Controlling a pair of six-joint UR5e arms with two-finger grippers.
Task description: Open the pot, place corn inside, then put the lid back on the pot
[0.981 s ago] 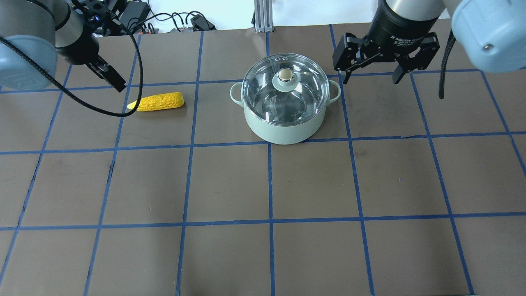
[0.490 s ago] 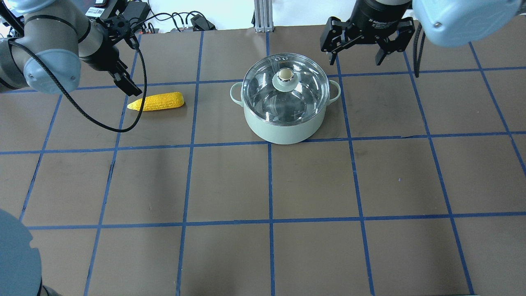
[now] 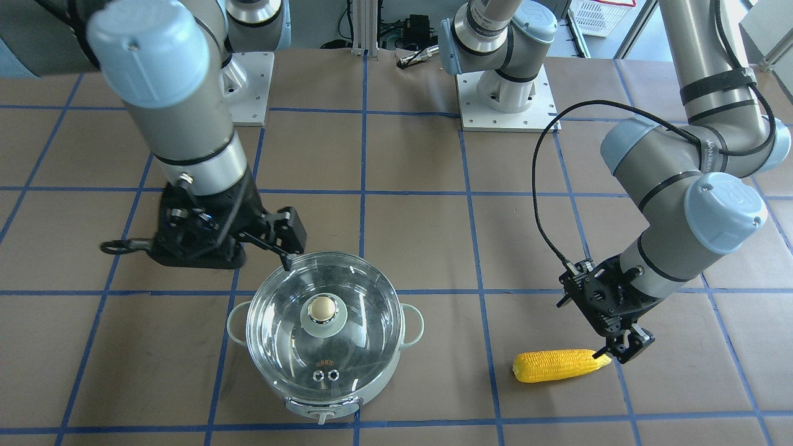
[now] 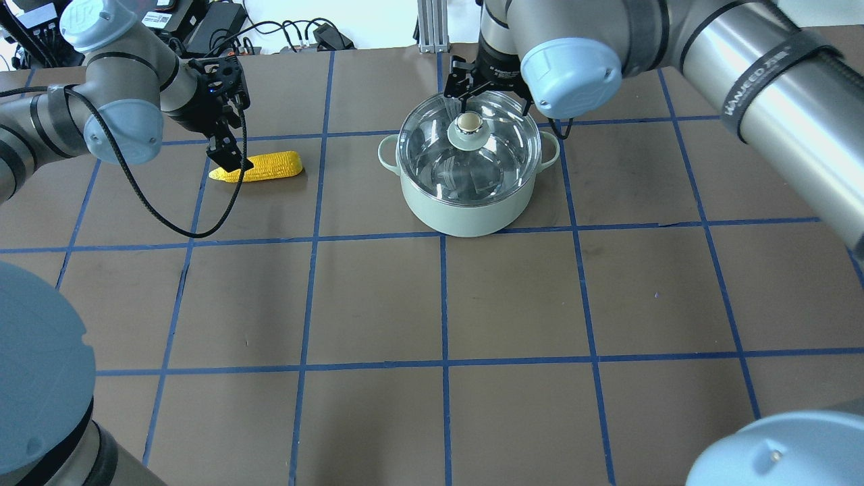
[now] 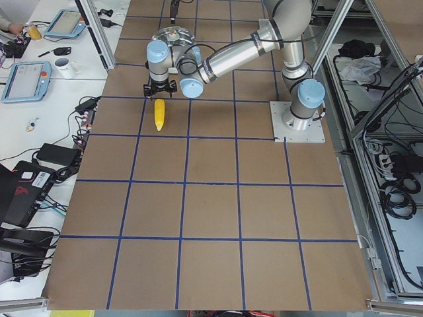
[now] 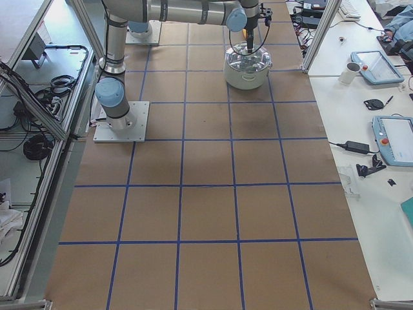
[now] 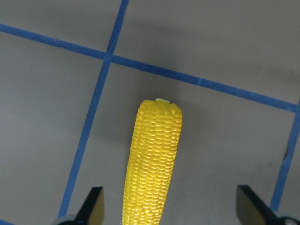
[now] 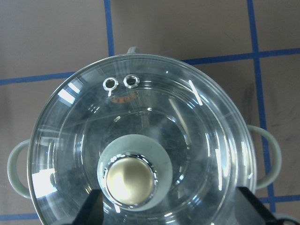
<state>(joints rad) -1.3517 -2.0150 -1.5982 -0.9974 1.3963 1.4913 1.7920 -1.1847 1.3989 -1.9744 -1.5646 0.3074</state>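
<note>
The pale mint-green pot stands at the table's far middle with the clear glass lid on it, its ball knob upright. My right gripper is open above the lid's far side. In the right wrist view its fingertips straddle the knob without touching it. The yellow corn lies on the table left of the pot, tapered tip pointing left. My left gripper is open just above the tip end. In the left wrist view the corn lies between the fingers.
The table is brown with a blue tape grid. Cables and power bricks and an aluminium post are at the far edge. The left arm's black cable loops down near the corn. Both arm bases are on the robot's side.
My left gripper moved right and down to the corn's tip end. My right gripper swung left from beside the pot to above the lid. Pot, lid and corn have not moved.
</note>
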